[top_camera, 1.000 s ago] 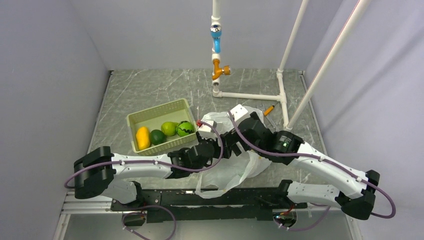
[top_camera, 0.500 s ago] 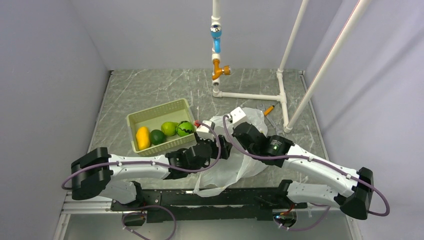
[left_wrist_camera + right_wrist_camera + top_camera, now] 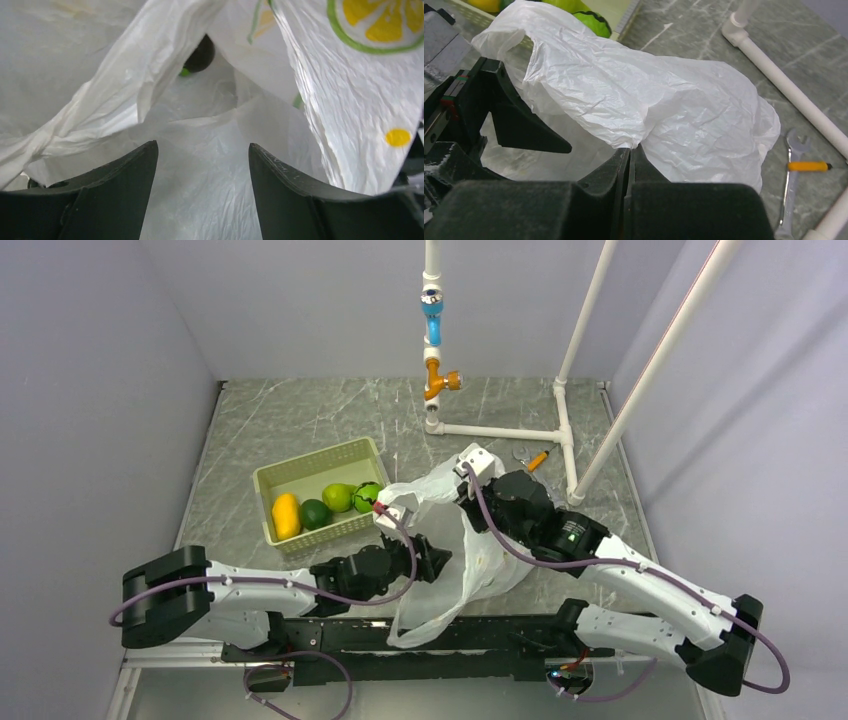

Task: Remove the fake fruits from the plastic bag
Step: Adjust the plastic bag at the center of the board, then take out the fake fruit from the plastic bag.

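Observation:
The plastic bag (image 3: 470, 555) lies crumpled between my two arms, its upper film raised into a tent. My right gripper (image 3: 630, 148) is shut on a fold of that film (image 3: 649, 100); in the top view my right gripper (image 3: 458, 502) is at the bag's top. My left gripper (image 3: 202, 150) stands open at the bag's mouth, with film (image 3: 200, 180) beyond the fingers. Deep inside shows a dark round fruit (image 3: 200, 54). A yellow mango (image 3: 285, 515), a small green fruit (image 3: 316, 513), a pear (image 3: 339, 497) and a striped ball (image 3: 368, 497) lie in the basket.
The pale green basket (image 3: 300, 472) stands left of the bag. A wrench and an orange-handled screwdriver lie to the right, near the white pipe frame (image 3: 563, 430). A pipe with valves (image 3: 432, 340) rises at the back.
My right gripper has shut on the bag's film and lifted it, so the bag now stands open. My left gripper has drawn back toward the near edge and narrowed a little.

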You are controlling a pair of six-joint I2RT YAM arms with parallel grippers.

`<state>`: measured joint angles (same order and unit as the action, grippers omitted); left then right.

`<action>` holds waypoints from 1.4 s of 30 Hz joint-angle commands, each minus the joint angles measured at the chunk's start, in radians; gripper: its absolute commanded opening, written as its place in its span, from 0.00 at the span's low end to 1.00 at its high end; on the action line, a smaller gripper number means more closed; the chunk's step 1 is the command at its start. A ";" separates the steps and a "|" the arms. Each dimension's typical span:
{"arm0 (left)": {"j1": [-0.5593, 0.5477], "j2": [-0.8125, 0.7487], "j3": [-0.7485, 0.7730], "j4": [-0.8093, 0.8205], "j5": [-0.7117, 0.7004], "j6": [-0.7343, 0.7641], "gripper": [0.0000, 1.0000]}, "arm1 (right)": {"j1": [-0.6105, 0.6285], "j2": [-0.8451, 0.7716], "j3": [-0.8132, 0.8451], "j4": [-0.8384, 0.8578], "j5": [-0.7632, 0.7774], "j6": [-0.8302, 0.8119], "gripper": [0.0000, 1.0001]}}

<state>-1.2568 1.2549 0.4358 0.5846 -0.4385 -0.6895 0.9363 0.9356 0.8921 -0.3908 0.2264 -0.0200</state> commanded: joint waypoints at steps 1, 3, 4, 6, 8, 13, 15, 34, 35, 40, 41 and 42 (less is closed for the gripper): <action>-0.028 -0.067 -0.061 0.180 0.065 0.040 0.70 | -0.067 -0.005 0.047 0.080 -0.216 -0.020 0.00; -0.052 -0.086 -0.084 0.191 0.073 0.067 0.69 | -0.117 -0.009 0.050 0.080 -0.282 -0.002 0.00; -0.064 -0.095 -0.092 0.185 0.076 0.083 0.69 | -0.133 -0.012 0.051 0.081 -0.300 0.008 0.00; -0.082 -0.109 -0.103 0.151 0.082 0.096 0.70 | -0.158 -0.007 0.063 0.073 -0.331 0.018 0.00; -0.089 -0.111 -0.092 0.095 0.073 0.095 0.73 | -0.170 0.000 0.079 0.063 -0.376 0.018 0.00; -0.092 -0.046 0.016 -0.072 -0.062 0.084 0.75 | -0.201 -0.009 0.089 0.056 -0.499 0.089 0.00; -0.091 -0.001 0.060 -0.101 -0.139 0.092 0.63 | -0.209 -0.006 0.102 0.044 -0.572 0.107 0.00; -0.022 0.331 0.295 -0.164 -0.220 0.033 0.99 | -0.240 0.001 0.070 0.066 -0.819 0.167 0.00; -0.019 0.355 0.306 -0.173 -0.217 0.028 0.99 | -0.241 0.003 0.070 0.060 -0.815 0.165 0.00; -0.013 0.484 0.370 -0.223 -0.179 -0.001 0.99 | -0.247 -0.022 0.050 0.045 -0.799 0.162 0.00; -0.013 0.507 0.374 -0.220 -0.180 -0.002 0.99 | -0.248 -0.027 0.045 0.044 -0.799 0.163 0.00; -0.008 0.524 0.375 -0.212 -0.181 -0.004 0.99 | -0.250 -0.031 0.039 0.046 -0.797 0.163 0.00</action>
<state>-1.2755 1.7088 0.7677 0.4118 -0.6407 -0.6712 0.6846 0.9394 0.9401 -0.3805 -0.5385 0.1352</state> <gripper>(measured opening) 0.994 0.008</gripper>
